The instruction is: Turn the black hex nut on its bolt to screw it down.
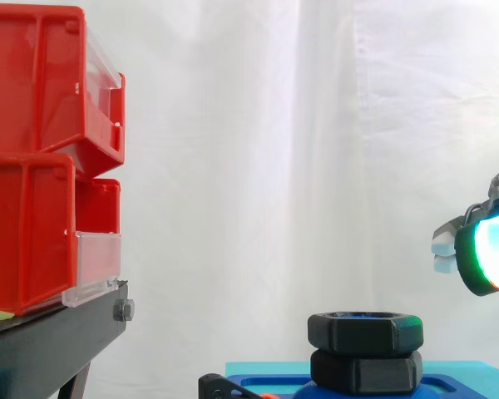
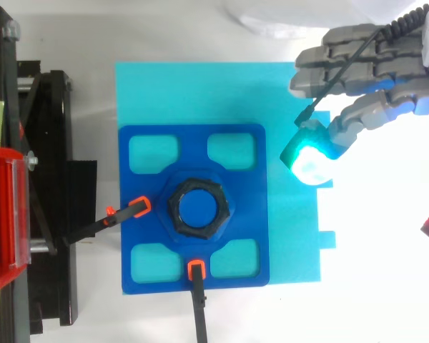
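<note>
**Hand off to the side, nut sitting alone on the fixture**

The black hex nut (image 1: 365,331) is at the middle of a dark blue plate (image 2: 150,186) – from the side it sits right on top of a second black hex piece (image 1: 366,371). From above, the blue end of the bolt (image 2: 199,207) shows through the nut's hole. The plate lies on a lighter cyan sheet (image 2: 200,93).

The hand (image 2: 365,75) is over the sheet's right edge, apart from the nut. In the side view it's higher than the nut and off to the right. Its fingers are loosely extended and hold nothing – one fingertip (image 2: 311,158) glows cyan-green and points off to the side.

Two black clamp arms with orange tips (image 2: 137,208) (image 2: 196,269) point at the nut, one from the left and one from below, both stopping just short of it. Red bins (image 1: 33,166) are stacked on the black stand (image 1: 58,341) at the left, well apart from the hand.
</note>
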